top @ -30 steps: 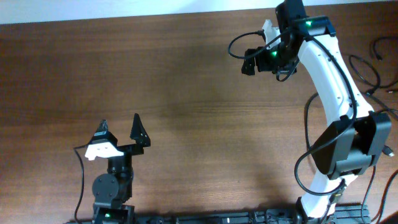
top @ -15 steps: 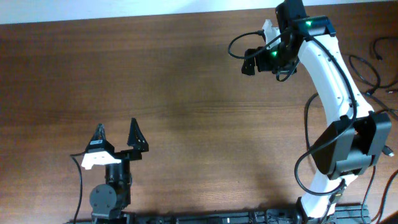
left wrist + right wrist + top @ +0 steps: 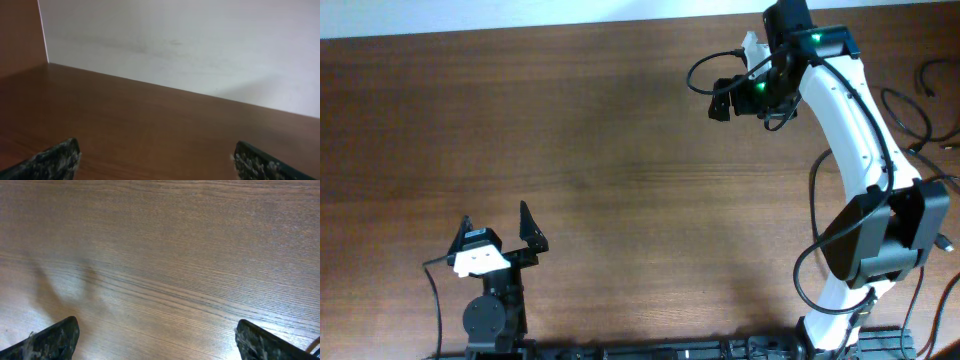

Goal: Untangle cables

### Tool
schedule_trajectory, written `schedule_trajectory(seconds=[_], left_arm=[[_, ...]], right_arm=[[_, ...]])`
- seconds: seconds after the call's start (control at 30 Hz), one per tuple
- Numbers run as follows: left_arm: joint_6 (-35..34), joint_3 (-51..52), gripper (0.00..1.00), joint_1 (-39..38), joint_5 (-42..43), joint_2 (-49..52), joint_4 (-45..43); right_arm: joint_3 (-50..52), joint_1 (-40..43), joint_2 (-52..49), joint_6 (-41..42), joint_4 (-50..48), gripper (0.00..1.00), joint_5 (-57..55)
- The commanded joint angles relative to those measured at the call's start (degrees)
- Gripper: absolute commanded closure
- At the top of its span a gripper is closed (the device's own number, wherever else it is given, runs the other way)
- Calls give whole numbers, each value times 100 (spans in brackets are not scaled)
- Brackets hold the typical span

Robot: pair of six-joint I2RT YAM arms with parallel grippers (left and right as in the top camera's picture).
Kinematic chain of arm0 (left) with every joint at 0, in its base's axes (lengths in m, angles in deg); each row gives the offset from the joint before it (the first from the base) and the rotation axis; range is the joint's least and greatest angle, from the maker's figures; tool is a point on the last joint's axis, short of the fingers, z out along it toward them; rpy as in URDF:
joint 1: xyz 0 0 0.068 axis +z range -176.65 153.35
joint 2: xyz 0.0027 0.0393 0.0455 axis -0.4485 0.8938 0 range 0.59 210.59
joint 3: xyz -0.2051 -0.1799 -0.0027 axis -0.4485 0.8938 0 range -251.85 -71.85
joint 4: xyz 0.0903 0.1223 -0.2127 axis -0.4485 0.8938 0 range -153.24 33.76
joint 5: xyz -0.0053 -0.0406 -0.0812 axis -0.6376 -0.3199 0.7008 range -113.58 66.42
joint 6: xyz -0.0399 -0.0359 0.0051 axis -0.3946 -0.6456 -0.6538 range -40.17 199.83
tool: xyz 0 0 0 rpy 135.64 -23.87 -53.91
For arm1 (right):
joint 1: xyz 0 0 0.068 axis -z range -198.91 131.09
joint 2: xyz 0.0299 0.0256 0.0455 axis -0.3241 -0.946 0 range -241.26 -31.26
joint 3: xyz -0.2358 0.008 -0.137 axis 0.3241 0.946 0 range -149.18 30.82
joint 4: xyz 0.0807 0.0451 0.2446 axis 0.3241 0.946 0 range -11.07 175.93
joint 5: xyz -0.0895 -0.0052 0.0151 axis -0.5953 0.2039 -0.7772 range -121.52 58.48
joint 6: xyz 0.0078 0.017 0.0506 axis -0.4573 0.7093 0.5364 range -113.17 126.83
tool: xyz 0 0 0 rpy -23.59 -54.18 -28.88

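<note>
Cables (image 3: 903,105) partly beyond right edge; perhaps tangled

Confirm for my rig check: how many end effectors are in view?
2. The left end effector is near the table's front-left edge; the right end effector is over its far right. Both open.

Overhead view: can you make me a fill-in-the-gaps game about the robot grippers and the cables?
1. The left gripper and the right gripper are both wide ___.
2. The cables lie by the ___ edge of the table.
3. The table's colour is ___.

Missing words: open; right; brown.
</note>
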Motion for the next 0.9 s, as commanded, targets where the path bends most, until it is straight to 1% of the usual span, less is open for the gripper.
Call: schedule_trajectory(seconds=[0.0, 0.1, 0.17, 0.2, 0.27, 0.33, 0.43, 0.47, 0.53, 0.67, 0.77, 0.8, 0.87], left_arm=[[459, 11, 1, 151, 120, -59, 37], [459, 11, 1, 326, 181, -59, 140], [457, 11, 1, 435, 195, -61, -48], [457, 11, 1, 492, 184, -61, -442], [415, 11, 1, 568, 173, -61, -1502], [415, 11, 1, 562, 170, -61, -1856], [415, 11, 1, 562, 173, -59, -1585], [415, 11, 1, 562, 173, -61, -1198], [411, 11, 1, 562, 197, -61, -704], [422, 11, 1, 564, 208, -61, -732], [461, 11, 1, 568, 315, -61, -542], [647, 13, 1, 568, 518, -61, -546], [1543, 13, 1, 568, 1274, -61, -549]], right_arm=[[-90, -11, 17, -50, 2, 1, -52], [-90, -11, 17, -50, 0, 1, -52], [-90, -11, 17, -50, 0, 1, -50], [-90, -11, 17, -50, 0, 1, -52], [-90, -11, 17, -50, 2, 1, -52], [-90, -11, 17, -50, 2, 1, -52], [-90, -11, 17, -50, 0, 1, -52], [-90, -11, 17, -50, 0, 1, -52], [-90, -11, 17, -50, 0, 1, -52], [-90, -11, 17, -50, 2, 1, -52], [-90, -11, 17, -50, 2, 1, -52], [-90, -11, 17, -50, 0, 1, -52], [-90, -11, 17, -50, 0, 1, -52]])
